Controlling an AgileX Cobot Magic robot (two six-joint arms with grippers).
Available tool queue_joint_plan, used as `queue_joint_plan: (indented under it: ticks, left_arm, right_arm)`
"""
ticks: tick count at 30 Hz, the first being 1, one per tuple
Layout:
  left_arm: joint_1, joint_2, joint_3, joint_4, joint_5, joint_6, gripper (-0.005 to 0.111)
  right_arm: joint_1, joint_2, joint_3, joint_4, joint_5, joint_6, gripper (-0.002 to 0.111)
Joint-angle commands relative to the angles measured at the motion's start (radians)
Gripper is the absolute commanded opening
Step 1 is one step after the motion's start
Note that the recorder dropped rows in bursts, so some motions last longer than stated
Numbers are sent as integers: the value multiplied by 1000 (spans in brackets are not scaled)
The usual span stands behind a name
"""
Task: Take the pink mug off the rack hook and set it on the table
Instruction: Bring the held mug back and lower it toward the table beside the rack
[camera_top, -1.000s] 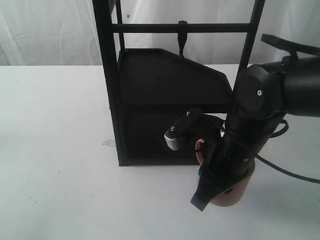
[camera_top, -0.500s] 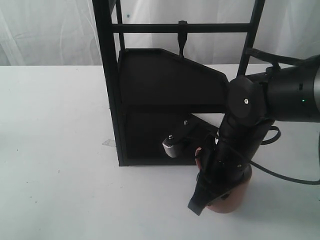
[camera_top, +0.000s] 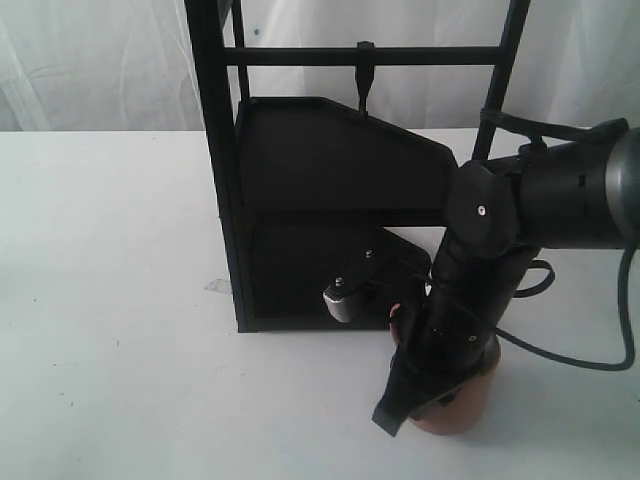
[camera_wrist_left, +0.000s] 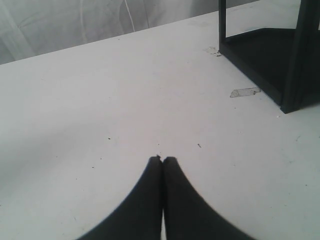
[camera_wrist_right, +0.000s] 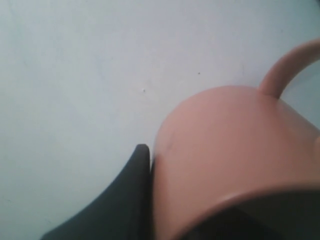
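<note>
The pink mug (camera_top: 458, 408) is off the rack hook (camera_top: 365, 75) and sits low at the table (camera_top: 110, 300), in front of the rack (camera_top: 222, 200) at its right corner. I cannot tell whether its base touches the tabletop. My right gripper (camera_top: 432, 395) is shut on the mug's wall. In the right wrist view one black finger (camera_wrist_right: 140, 170) presses the outside of the pink mug (camera_wrist_right: 225, 150), and its loop handle (camera_wrist_right: 287, 67) points away. My left gripper (camera_wrist_left: 162, 160) is shut and empty over bare table (camera_wrist_left: 100, 100).
The rack's black base (camera_wrist_left: 280, 65) stands near the left gripper, with a scrap of clear tape (camera_wrist_left: 245, 92) on the table beside it. White curtains (camera_top: 100, 60) hang behind the table. The right arm's cable (camera_top: 580, 360) loops over the table.
The right arm has come down and slightly left with the pink mug, bringing it closer to the tabletop. The rack and hook have not moved.
</note>
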Motion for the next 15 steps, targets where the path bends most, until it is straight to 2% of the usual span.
queue_joint_plan:
  ticks: [1, 5, 8, 15]
  left_arm:
    - [2, -5, 3, -2, 3, -10, 0]
    - [2, -5, 3, -2, 3, -10, 0]
    - [2, -5, 3, -2, 3, -10, 0]
    - [2, -5, 3, -2, 3, -10, 0]
  right_arm:
    - [1, -6, -9, 11, -5, 13, 13]
    - [1, -6, -9, 11, -6, 16, 31]
    - [1, -6, -9, 11, -6, 24, 40]
    - [1, -14, -9, 11, -6, 37, 43]
